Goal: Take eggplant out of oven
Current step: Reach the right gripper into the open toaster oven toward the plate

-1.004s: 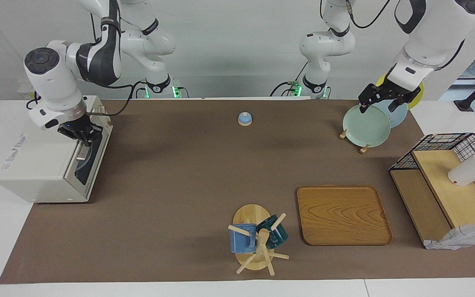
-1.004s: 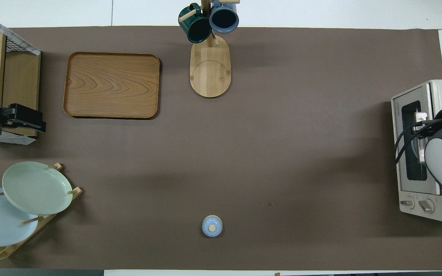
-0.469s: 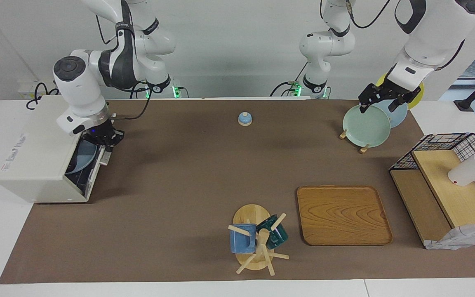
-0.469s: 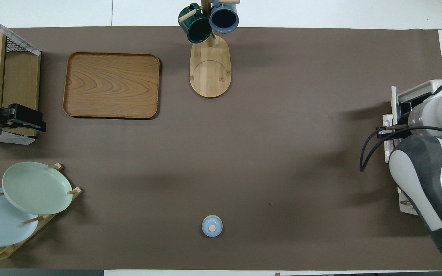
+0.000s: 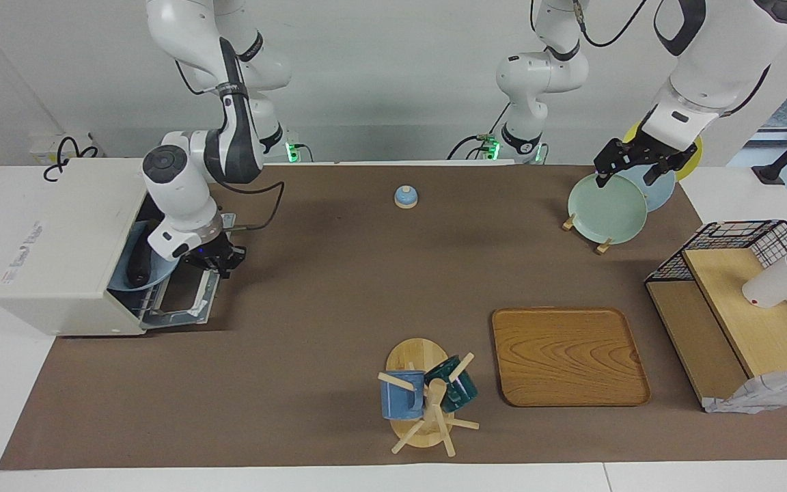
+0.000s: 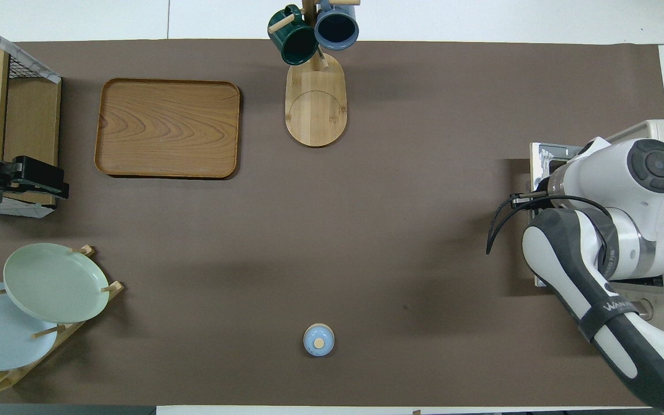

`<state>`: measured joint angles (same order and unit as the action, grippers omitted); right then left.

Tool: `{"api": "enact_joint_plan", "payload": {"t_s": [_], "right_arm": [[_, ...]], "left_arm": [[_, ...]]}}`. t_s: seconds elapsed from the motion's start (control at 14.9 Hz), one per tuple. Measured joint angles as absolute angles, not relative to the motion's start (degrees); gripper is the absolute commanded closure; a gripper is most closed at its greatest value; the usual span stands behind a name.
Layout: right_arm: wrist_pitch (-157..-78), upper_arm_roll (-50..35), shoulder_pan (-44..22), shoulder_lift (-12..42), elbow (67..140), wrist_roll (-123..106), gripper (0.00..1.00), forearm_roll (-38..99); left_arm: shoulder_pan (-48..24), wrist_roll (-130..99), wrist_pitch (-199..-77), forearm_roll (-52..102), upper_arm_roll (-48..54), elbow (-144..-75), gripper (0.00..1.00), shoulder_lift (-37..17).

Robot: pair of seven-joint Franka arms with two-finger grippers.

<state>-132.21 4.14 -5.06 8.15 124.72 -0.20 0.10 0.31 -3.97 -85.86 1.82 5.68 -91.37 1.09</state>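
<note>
Jaws of the right gripper (image 5: 219, 260) are pressed together on the handle at the outer edge of the oven door (image 5: 182, 301), which now hangs almost flat in front of the oven (image 5: 65, 246). That grip looks like the reason the door is down: the handle is the only part the arm can pull, and holding it keeps the door from swinging back up. In the overhead view the right arm covers the door and most of the opening, so the grip itself is read from the facing view alone.

With the door lowered, the inside shows. The eggplant (image 5: 139, 268) lies on a pale blue plate (image 5: 151, 277) inside the oven, near the front of the opening, where it can probably be reached without going deep. It sits just inside the oven from the right gripper, close by but not touching it, with the door between them.

Over at the other end of the surface, the left gripper (image 5: 629, 166) waits above the plate rack (image 5: 585, 229), its jaws standing apart and holding nothing. It is well apart from the eggplant.

Judging by this, the door step is nearly done; the eggplant is not yet touched.
</note>
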Motion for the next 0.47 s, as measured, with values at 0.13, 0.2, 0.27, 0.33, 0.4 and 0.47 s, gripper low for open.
{"api": "enact_joint_plan", "payload": {"t_s": [0.13, 0.2, 0.27, 0.33, 0.4, 0.47], "right_arm": [[-134.5, 4.3, -5.3, 10.0, 124.2, 0.3, 1.0, 1.0], [-134.7, 4.5, -5.8, 10.2, 123.9, 1.7, 1.0, 1.0], [-134.7, 4.6, -6.4, 10.2, 123.5, 2.9, 1.0, 1.0], [-134.2, 4.6, -7.0, 10.2, 122.9, 3.7, 1.0, 1.0], [-132.5, 4.6, -7.4, 10.2, 121.7, 4.3, 1.0, 1.0], [-129.8, 4.6, -7.5, 10.2, 120.0, 4.4, 0.73, 1.0]], "left_arm": [[0.3, -4.0, -85.9, 1.8, 5.7, -91.4, 0.0, 1.1], [0.3, -4.0, -85.9, 1.8, 5.7, -91.4, 0.0, 1.1], [0.3, -4.0, -85.9, 1.8, 5.7, -91.4, 0.0, 1.1], [0.3, -4.0, -85.9, 1.8, 5.7, -91.4, 0.0, 1.1], [0.3, -4.0, -85.9, 1.8, 5.7, -91.4, 0.0, 1.1], [0.3, -4.0, -85.9, 1.8, 5.7, -91.4, 0.0, 1.1]]}}
